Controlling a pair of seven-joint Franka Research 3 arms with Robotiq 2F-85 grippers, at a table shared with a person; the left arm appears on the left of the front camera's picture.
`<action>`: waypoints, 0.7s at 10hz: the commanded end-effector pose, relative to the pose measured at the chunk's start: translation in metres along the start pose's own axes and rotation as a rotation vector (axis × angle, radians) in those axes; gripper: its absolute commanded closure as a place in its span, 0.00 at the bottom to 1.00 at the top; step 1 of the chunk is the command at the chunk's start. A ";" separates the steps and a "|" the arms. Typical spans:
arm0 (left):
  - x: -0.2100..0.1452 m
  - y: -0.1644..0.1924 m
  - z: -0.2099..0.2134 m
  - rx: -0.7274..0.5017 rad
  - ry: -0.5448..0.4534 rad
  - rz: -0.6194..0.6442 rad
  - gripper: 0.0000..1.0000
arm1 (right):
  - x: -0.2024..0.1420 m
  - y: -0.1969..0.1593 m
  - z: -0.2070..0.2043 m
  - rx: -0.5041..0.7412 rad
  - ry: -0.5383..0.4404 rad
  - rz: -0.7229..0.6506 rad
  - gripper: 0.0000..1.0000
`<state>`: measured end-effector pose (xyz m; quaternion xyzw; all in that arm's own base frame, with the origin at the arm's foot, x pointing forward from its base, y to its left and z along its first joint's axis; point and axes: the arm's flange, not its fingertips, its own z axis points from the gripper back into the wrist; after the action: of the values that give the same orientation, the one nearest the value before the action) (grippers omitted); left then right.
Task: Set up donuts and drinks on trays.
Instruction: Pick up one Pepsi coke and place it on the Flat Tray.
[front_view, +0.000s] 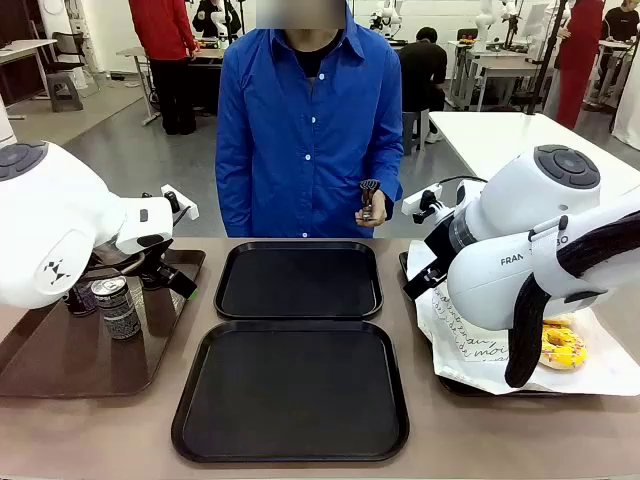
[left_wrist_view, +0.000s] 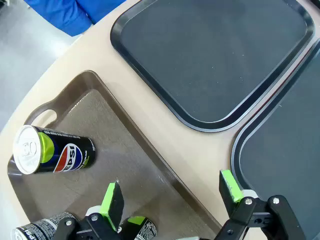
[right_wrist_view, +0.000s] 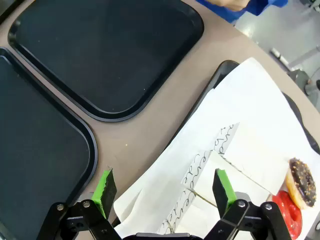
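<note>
Two black trays lie bare mid-table, the far tray (front_view: 298, 280) and the near tray (front_view: 290, 390). Drink cans stand on a brown tray (front_view: 40, 360) at the left: a grey can (front_view: 118, 305) and a darker can (front_view: 80, 298). In the left wrist view my left gripper (left_wrist_view: 171, 192) hangs open over that tray's rim, with a blue Pepsi can (left_wrist_view: 52, 155) off to one side and two cans (left_wrist_view: 142, 227) at its base. My right gripper (right_wrist_view: 164, 187) is open above white paper sleeves (right_wrist_view: 215, 165). A chocolate donut (right_wrist_view: 301, 182), a red donut (right_wrist_view: 287, 214) and a yellow donut (front_view: 562, 347) lie nearby.
The person in a blue shirt stands at the far edge holding metal tongs (front_view: 370, 200). A paper-lined tray (right_wrist_view: 220, 70) at the right carries the donuts. My right arm (front_view: 520, 260) blocks much of it in the front view. Bare tabletop runs between the trays.
</note>
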<state>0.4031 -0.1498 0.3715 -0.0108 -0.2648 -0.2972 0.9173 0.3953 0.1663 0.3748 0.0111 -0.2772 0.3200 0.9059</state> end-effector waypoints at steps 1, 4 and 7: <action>0.000 0.000 0.000 0.000 0.000 0.000 0.00 | 0.000 0.000 0.000 0.000 0.000 0.000 0.00; 0.000 0.000 0.000 0.000 0.000 0.000 0.00 | 0.000 0.000 0.000 0.000 0.000 0.000 0.00; 0.000 0.000 0.000 0.000 0.000 0.000 0.00 | 0.000 0.000 0.000 0.000 0.000 0.000 0.00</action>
<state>0.4031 -0.1498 0.3715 -0.0108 -0.2648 -0.2972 0.9173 0.3953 0.1663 0.3748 0.0111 -0.2772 0.3199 0.9059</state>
